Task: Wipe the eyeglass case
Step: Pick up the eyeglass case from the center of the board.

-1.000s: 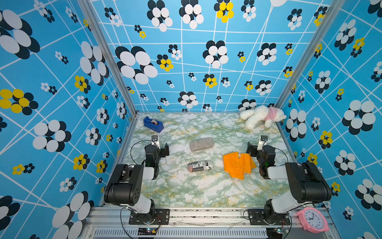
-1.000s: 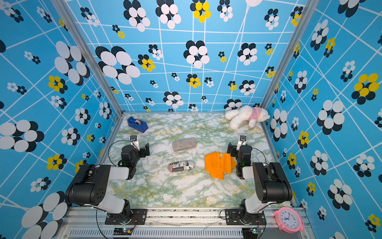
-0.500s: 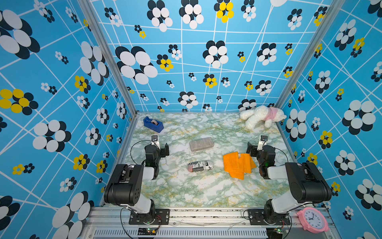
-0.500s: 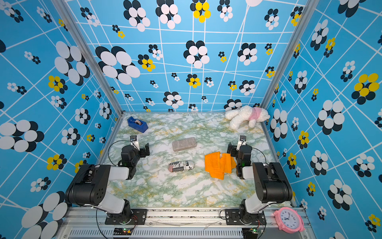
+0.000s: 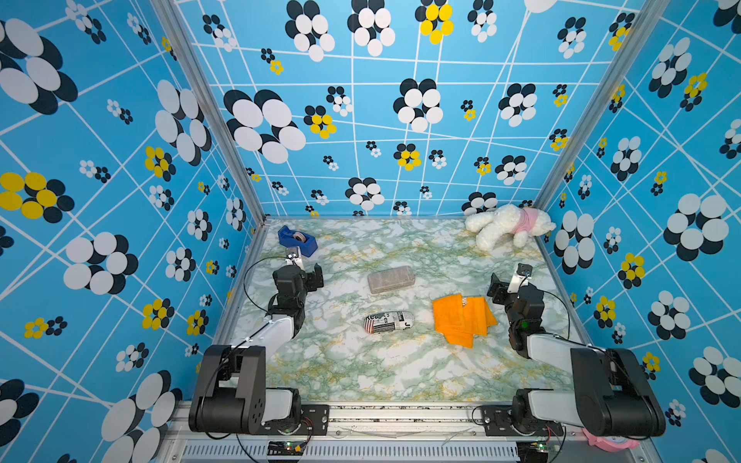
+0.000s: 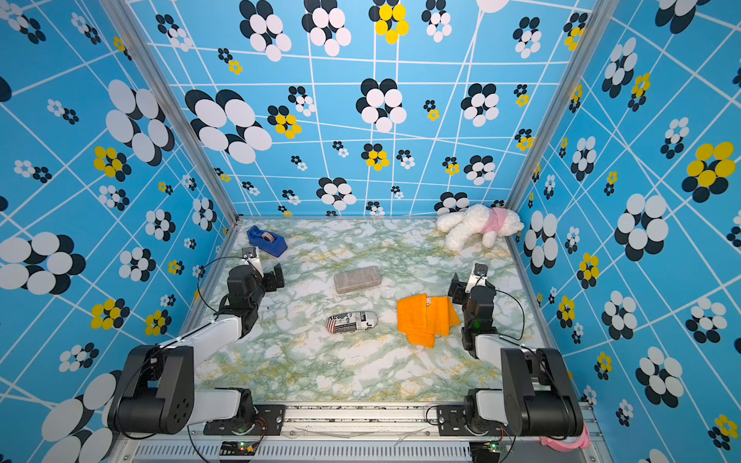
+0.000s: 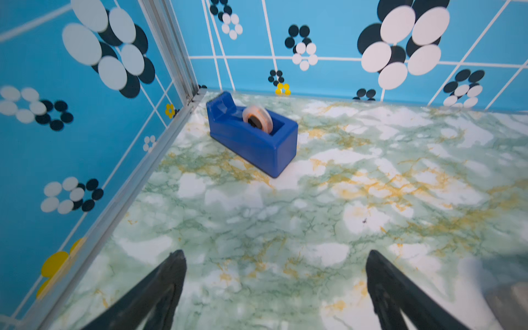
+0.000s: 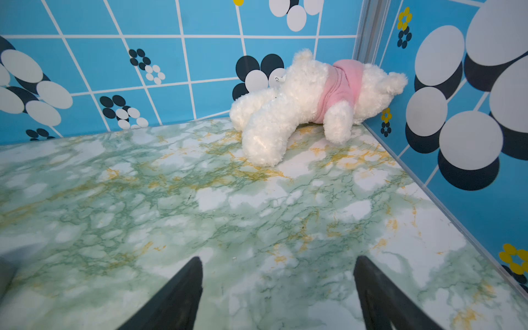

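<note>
We see nothing moved on the desk (image 5: 361, 373); left fingers (image 7: 160, 294) and right fingers (image 8: 177, 294) gape empty, orange cloth (image 5: 461, 320) untouched, so wiping awaits.

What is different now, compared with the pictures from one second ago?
Both grippers have risen. The left gripper and right gripper remain open and empty; the orange cloth, newsprint case and grey case lie untouched where they were.

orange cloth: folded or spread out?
Folded. The orange cloth shows stacked, overlapping layers with offset edges in both top views, not a single open sheet.
</note>
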Motion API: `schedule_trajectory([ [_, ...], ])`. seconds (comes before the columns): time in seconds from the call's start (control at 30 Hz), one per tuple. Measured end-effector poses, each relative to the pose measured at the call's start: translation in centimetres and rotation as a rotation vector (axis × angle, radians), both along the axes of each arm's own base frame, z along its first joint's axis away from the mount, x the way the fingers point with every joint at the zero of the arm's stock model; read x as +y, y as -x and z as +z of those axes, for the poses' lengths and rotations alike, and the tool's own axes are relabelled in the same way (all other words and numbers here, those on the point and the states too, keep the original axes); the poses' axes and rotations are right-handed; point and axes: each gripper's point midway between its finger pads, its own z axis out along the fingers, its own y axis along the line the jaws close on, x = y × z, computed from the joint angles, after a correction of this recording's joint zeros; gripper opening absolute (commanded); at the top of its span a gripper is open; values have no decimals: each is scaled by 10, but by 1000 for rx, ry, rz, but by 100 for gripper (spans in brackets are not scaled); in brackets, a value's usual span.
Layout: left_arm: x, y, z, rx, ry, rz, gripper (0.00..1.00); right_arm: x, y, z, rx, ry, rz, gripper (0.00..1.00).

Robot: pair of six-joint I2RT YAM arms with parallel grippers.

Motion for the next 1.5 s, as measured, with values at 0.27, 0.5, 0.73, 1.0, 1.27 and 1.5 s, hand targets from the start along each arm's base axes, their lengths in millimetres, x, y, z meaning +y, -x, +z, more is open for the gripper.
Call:
schedule_trajectory([
  [0.27,-88,22,64,113,14,-245,81,21,-2,78,58,-154,63,75],
  [0.5,-199,102,25,429,-70,-773,79,82,22,37,312,-181,221,78],
  [0.73,-236,161,-28,628,-257,-1128,83,142,15,10,567,-111,359,82],
  [1.0,-236,169,-73,717,-389,-1325,86,151,32,5,624,-87,393,87],
  [1.27,-237,157,-117,812,-450,-1402,96,156,38,-10,664,-99,418,89],
  [1.5,-242,142,-117,792,-461,-1412,96,159,39,-18,678,-106,433,91],
])
